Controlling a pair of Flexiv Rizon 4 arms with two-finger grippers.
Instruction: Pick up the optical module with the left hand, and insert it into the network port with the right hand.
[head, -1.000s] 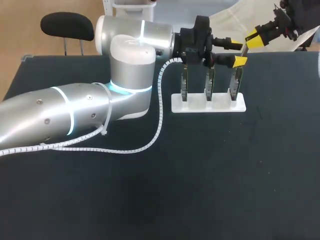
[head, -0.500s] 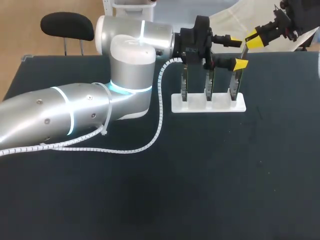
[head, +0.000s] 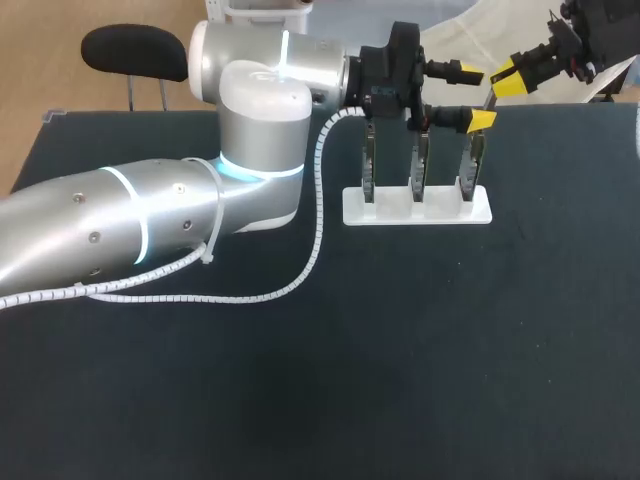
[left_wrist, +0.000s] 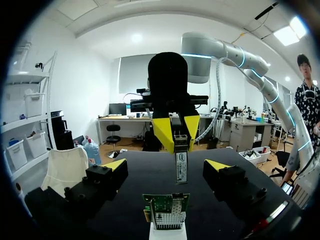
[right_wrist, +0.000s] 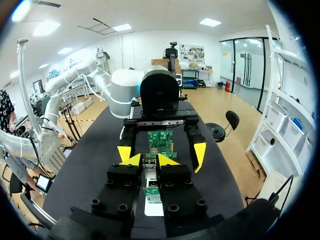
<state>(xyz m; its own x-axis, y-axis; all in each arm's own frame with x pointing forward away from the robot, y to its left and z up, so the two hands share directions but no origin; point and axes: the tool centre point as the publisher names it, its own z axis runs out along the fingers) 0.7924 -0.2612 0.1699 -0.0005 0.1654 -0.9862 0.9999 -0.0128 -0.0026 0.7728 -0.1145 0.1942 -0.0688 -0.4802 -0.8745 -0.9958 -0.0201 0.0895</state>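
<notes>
Mid-task at the bench: the optical module (left_wrist: 181, 165) hangs upright from the right gripper (left_wrist: 177, 132), whose yellow-tipped fingers are pinched close together on its upper end. The module hangs above the far end of the white rack (head: 417, 207), clear of the boards below.

The left gripper (head: 476, 97) stands wide open and holds nothing. Its two fingers are spread either side of the hanging module without touching it, and the end circuit board (left_wrist: 166, 210) sits in the rack ahead of and below them.

Judged from this, the pick-up and hand-over part of the job looks finished, since the module is in the right gripper's grasp alone. The insertion is not yet done. The module is above the board and not seated in any network port (left_wrist: 165, 218). From the head view the module shows only as a thin sliver, so how well it lines up with the port cannot be told. What appears left is lowering and pressing it home over the dark table (head: 400, 350).
</notes>
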